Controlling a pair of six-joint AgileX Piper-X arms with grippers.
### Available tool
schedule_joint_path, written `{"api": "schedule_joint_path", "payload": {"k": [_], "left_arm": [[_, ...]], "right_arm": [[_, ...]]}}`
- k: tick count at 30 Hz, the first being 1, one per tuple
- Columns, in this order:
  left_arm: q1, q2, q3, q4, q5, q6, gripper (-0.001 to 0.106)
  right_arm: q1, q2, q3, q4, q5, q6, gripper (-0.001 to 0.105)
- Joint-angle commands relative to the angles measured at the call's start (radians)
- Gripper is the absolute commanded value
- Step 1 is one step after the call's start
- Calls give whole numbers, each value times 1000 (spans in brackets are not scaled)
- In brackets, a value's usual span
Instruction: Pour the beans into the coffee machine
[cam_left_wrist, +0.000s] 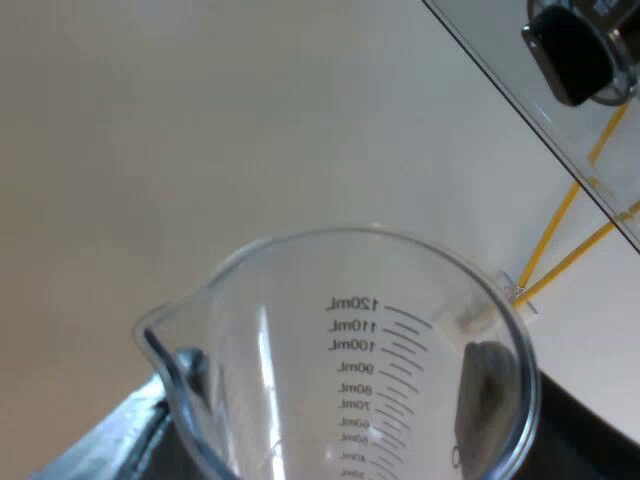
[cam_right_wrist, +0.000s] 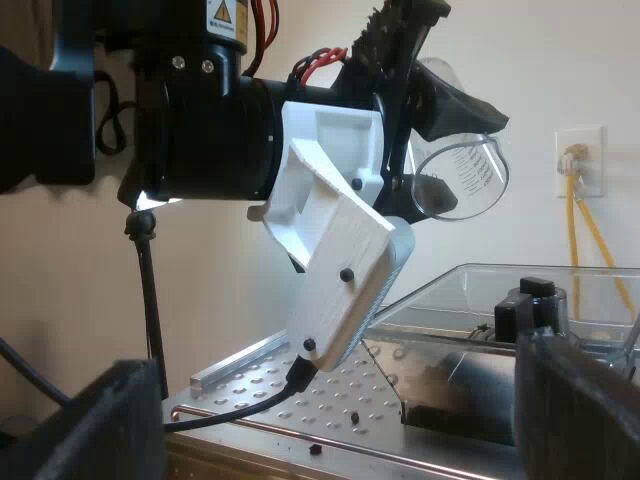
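Note:
A clear measuring glass (cam_left_wrist: 370, 350) with ml marks fills the space between my left gripper's (cam_left_wrist: 360, 435) dark fingers, which are shut on it; I see no beans inside. From the right wrist view, the left gripper (cam_right_wrist: 408, 95) holds the measuring glass (cam_right_wrist: 462, 172) tilted in the air, above the espresso machine's clear bean hopper (cam_right_wrist: 500, 295). My right gripper (cam_right_wrist: 330, 430) is open with nothing between its fingers, low beside the machine's top.
A perforated metal plate (cam_right_wrist: 290, 385) on the machine's top carries a few loose beans (cam_right_wrist: 355, 415). A black knob (cam_right_wrist: 530, 300) stands by the hopper; the knob (cam_left_wrist: 575, 50) also shows beyond the glass. Yellow cables (cam_right_wrist: 585, 225) hang from a wall socket (cam_right_wrist: 580, 160).

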Motion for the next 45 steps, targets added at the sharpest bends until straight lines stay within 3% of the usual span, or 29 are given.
{"api": "schedule_joint_path", "payload": {"k": [1,8,12,13,18,21,26,28,33,37,45], "left_arm": [[-4,-9,-11,-16,-5,-72,37],[-4,-42,-11,-12,-96,-243,37],[-4,-64,-11,-12,-144,-418,37],[-4,-72,-11,-12,-161,-490,37],[-4,-114,-11,-12,-208,-683,37],[-4,-136,-11,-8,-238,-763,37],[-4,-177,-11,105,-242,-923,37],[1,-200,-11,178,-242,-1018,37],[33,-232,-11,287,-180,-1175,37],[125,-280,-11,395,-104,-1343,37],[300,-341,-8,496,75,-1536,37]], "right_arm": [[3,-9,-12,-7,-17,-6,73],[3,-9,-12,-7,-17,-6,73],[3,-9,-12,-7,-17,-9,73],[3,-9,-12,-7,-17,-10,73],[3,-9,-12,-7,-17,-10,73],[3,-9,-12,-7,-17,-10,73],[3,-9,-12,-5,-17,-14,73],[3,-9,-12,-5,-17,-21,73],[3,-9,-12,32,-22,-76,73],[3,-9,-12,76,-66,-76,73],[3,-9,-12,144,-140,-76,73]]}}
